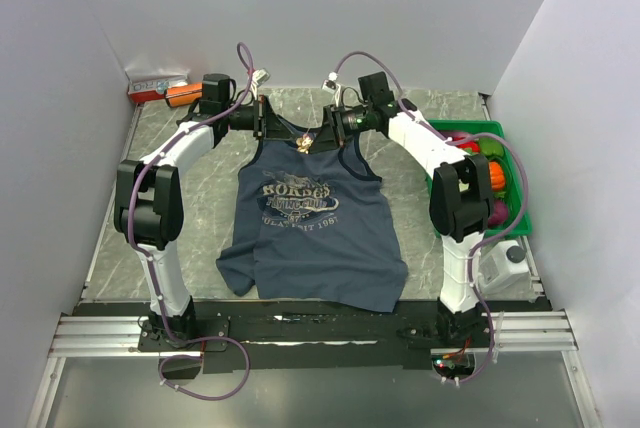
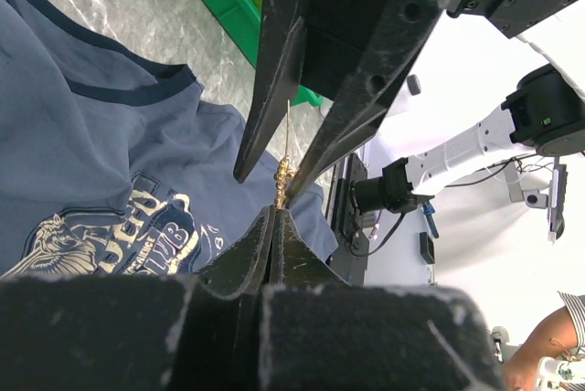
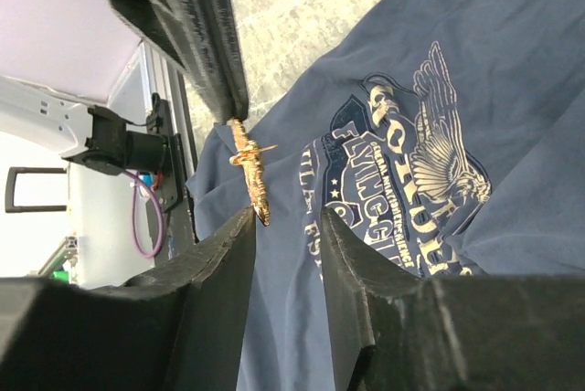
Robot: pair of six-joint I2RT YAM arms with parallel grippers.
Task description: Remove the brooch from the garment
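Here left claw (image 2: 276, 216) pinches brooch (image 3: 249, 167) (right claw (image 3: 286, 219) straddles).

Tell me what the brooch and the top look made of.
The brooch is likely metal with a polished gold finish: it glints and has a thin stiff pin. The top looks like soft cloth, probably knit, in matte navy: it wrinkles and folds.

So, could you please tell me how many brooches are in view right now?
1: the gold brooch is pinched at the tips of the left gripper, between the right gripper's open fingers, above the navy tank top. Others could hide under fabric.
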